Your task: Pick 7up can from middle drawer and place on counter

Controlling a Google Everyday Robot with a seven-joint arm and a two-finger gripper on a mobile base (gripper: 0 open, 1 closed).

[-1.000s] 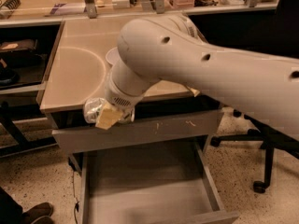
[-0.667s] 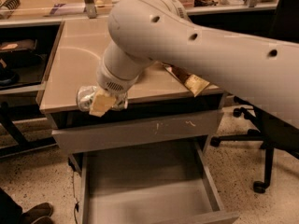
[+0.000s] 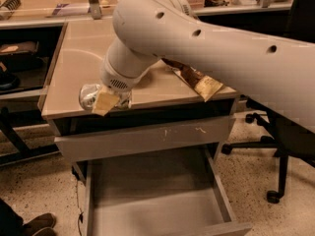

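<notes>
I'm in the placing step. My gripper (image 3: pixel 100 100) hangs over the front-left corner of the counter (image 3: pixel 74 58), fingers clamped on the 7up can (image 3: pixel 88 95), which sits tilted close to the edge (touching the top or not, I can't tell). The middle drawer (image 3: pixel 147 200) stands open below. Next, I judge, I should move it inward from the rim, set it down and let go.

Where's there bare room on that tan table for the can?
The counter is bare across its left, behind the end effector holding the 7up can at the front-left edge. The arm and snack packet crowd the right front.
</notes>
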